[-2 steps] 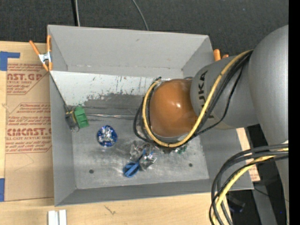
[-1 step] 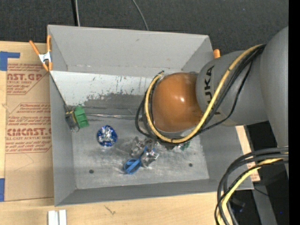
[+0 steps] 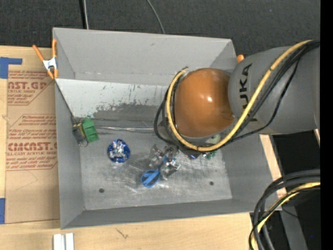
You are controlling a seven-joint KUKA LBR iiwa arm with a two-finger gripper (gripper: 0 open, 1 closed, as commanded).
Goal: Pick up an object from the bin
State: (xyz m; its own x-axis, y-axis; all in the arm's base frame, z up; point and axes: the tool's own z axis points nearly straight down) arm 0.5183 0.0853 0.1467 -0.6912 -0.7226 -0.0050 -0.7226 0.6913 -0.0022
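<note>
Evidently the pick is not yet done, I judge. Over the grey bin (image 3: 104,51), my arm's orange cover (image 3: 200,103) hides much of the gripper (image 3: 165,158). I cannot tell its opening or grasp. It hangs just beside a small blue piece (image 3: 150,178) mid-floor.

Bin (image 3: 73,191): grey metal, floor scuffed pale. Block (image 3: 89,130): green. Ball (image 3: 118,151): blue with silver glints. Small piece (image 3: 150,178): bright blue, in clear wrap. My wrist cover (image 3: 202,102): glossy orange. My cable (image 3: 255,105): yellow.
</note>
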